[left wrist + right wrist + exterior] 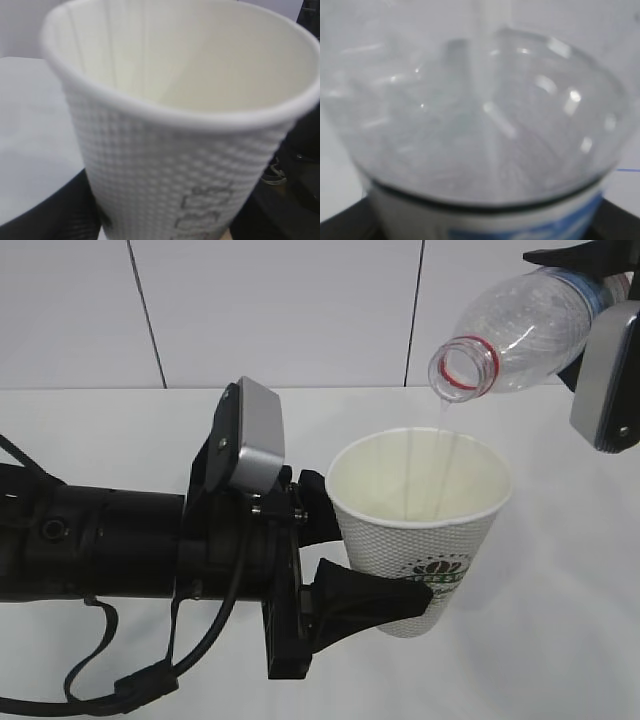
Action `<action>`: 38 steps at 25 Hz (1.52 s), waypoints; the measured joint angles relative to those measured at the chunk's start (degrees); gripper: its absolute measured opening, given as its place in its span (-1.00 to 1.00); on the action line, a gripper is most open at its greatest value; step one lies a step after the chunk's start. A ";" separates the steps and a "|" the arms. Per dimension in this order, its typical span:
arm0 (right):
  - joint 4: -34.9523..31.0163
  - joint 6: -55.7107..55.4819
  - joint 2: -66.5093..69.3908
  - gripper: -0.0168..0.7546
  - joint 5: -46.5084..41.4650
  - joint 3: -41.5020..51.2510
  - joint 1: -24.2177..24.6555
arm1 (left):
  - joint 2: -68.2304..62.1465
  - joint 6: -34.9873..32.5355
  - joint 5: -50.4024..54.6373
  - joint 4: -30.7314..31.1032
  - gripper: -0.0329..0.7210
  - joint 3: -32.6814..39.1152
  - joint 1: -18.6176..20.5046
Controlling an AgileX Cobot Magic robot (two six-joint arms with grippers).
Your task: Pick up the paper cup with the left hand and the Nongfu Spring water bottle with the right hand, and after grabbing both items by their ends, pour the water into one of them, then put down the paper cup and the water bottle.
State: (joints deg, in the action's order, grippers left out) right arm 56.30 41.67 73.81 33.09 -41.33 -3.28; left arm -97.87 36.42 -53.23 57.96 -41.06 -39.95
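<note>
My left gripper [385,562] is shut on the lower part of the white dimpled paper cup [425,525], holding it upright above the table; its black fingers [365,602] clamp both sides. In the left wrist view the cup [170,165] fills the frame, its inside cream. Above the cup the clear Nongfu Spring water bottle [520,325] is tilted with its red-ringed, capless mouth pointing down and left. A thin stream of water [446,418] falls from it into the cup. My right gripper [605,285] is shut on the bottle's base end at the top right. The bottle [480,115] fills the right wrist view.
A white table [560,630] lies under both arms, with a white panelled wall [300,310] behind. The left arm's black body and its loose cables [120,680] take up the lower left. The right arm's silver-grey box [608,375] hangs at the right edge.
</note>
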 joint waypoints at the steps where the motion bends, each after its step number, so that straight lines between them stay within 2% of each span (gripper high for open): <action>1: 0.00 0.00 0.00 0.29 0.00 0.00 0.00 | 0.00 0.00 0.00 0.00 0.43 0.00 0.00; 38: 0.00 1.06 0.00 0.29 0.00 0.00 0.00 | 0.00 0.00 0.00 0.00 0.43 0.00 0.00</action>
State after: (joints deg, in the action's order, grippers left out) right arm 56.30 42.72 73.81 33.09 -41.33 -3.28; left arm -97.87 36.42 -53.23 57.96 -41.06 -39.95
